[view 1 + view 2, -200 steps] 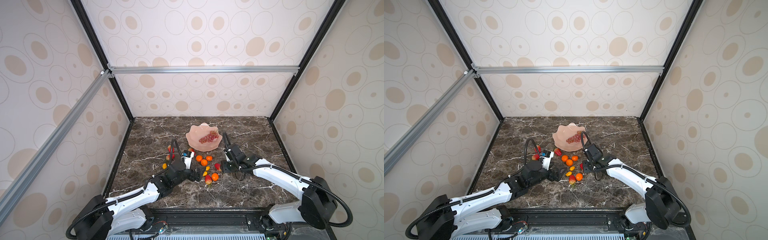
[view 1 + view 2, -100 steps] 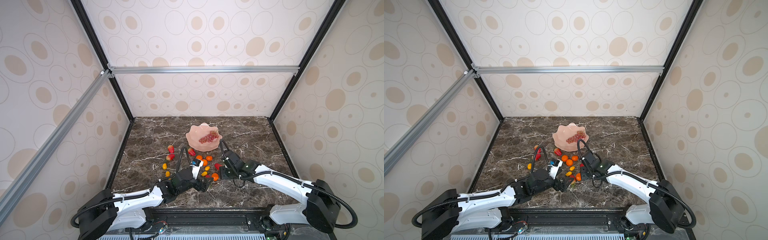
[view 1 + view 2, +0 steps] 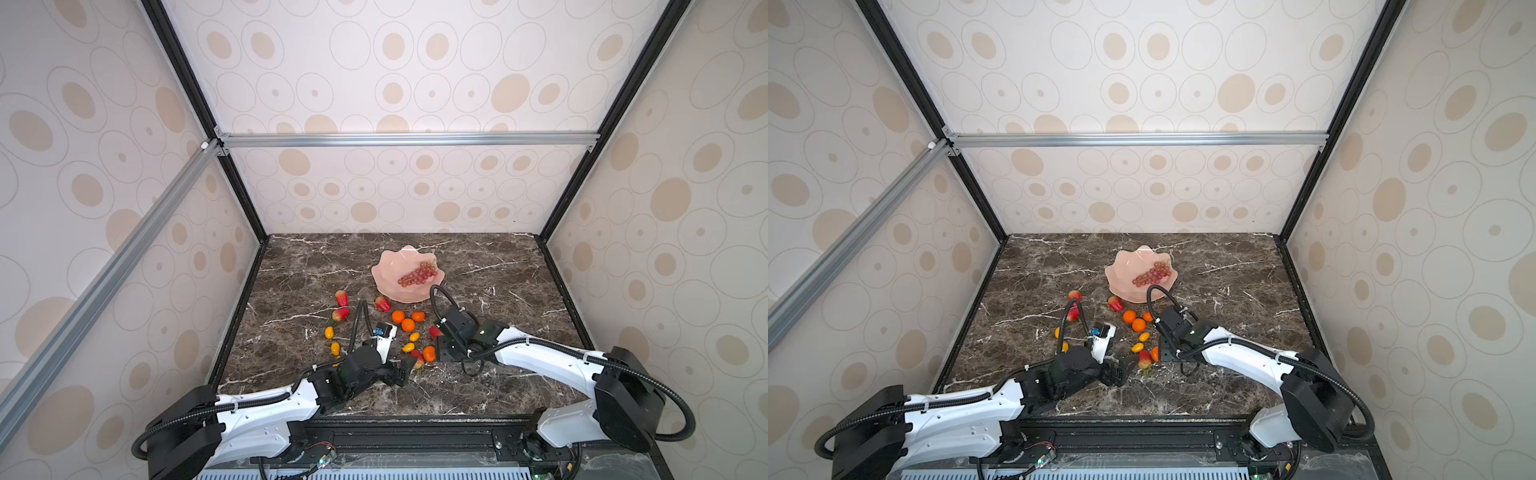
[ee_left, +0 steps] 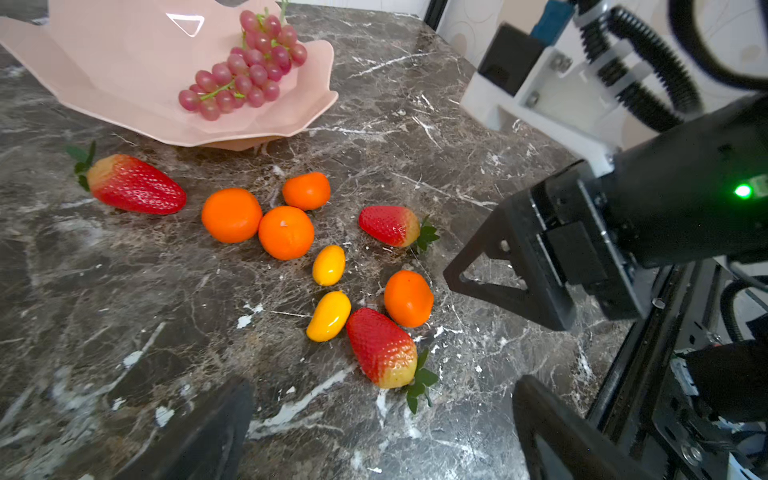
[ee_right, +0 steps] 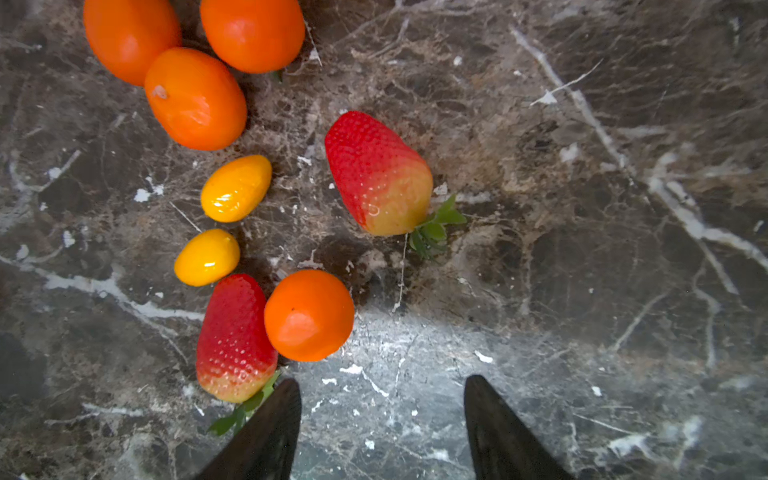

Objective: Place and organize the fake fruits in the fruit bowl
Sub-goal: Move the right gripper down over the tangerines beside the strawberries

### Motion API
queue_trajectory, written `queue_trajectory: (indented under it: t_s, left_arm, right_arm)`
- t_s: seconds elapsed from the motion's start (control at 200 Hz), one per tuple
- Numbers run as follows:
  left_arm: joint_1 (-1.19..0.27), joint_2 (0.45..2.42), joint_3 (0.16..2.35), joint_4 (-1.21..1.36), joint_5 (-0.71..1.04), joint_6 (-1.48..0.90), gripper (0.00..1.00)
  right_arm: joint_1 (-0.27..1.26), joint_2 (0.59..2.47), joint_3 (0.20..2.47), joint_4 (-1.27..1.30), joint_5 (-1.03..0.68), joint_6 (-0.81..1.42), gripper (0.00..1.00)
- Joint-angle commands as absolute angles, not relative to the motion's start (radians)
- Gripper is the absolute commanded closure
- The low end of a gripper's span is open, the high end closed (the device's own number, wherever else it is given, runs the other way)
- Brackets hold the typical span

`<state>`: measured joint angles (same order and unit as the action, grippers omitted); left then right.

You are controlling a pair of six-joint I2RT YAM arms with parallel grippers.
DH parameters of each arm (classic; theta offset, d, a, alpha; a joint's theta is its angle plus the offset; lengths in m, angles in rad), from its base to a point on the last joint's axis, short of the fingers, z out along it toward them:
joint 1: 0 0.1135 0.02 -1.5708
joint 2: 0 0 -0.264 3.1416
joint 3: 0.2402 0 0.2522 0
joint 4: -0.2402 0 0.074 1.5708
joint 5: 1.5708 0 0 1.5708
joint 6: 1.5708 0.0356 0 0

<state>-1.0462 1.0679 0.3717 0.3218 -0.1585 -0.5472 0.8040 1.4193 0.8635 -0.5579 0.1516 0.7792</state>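
Jaws apart; five strawberries (image 3: 382, 303), four tangerines (image 3: 408, 325)

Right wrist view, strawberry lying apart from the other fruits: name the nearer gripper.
Right. The right gripper stands open just short of the strawberry, facing it; the left gripper sits farther off, behind another strawberry.

Table (image 3: 498, 291), dark veined marble: one.
Fruit bowl (image 3: 386, 272), pale pink, scalloped rim: one.
Grape bunch (image 3: 417, 274), dark red, green stem: one.
Strawberries (image 3: 341, 298) (image 3: 340, 313) (image 3: 383, 304) (image 3: 434, 331) (image 3: 417, 358), red with green caps: five.
Tangerines (image 3: 398, 316) (image 3: 408, 325) (image 3: 418, 316) (image 3: 429, 353), round, orange: four.
Small oval yellow-orange fruits (image 3: 329, 332) (image 3: 335, 348) (image 3: 414, 336) (image 3: 408, 347), glossy: five.
Fruit pieces altogether, the bunch taken as a single piece: fifteen. Of these, in the bowl: one; on the table: fourteen.
Robot arms (image 3: 266, 409) (image 3: 540, 361), white and black: two.
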Motion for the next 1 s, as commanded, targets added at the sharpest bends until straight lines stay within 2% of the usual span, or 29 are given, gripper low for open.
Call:
queue_trajectory:
  t_s: [0.0,0.995]
  left_arm:
    - [-1.046,1.026,0.337,0.326,-0.219,-0.578,0.02]
    - [-0.922,1.053,0.299,0.435,-0.056,-0.632,0.02]
  right_arm:
    - [0.812,1.469,0.918,-0.614,0.190,0.818,0.34]
    - [0.815,1.637,0.995,-0.541,0.060,0.725,0.33]
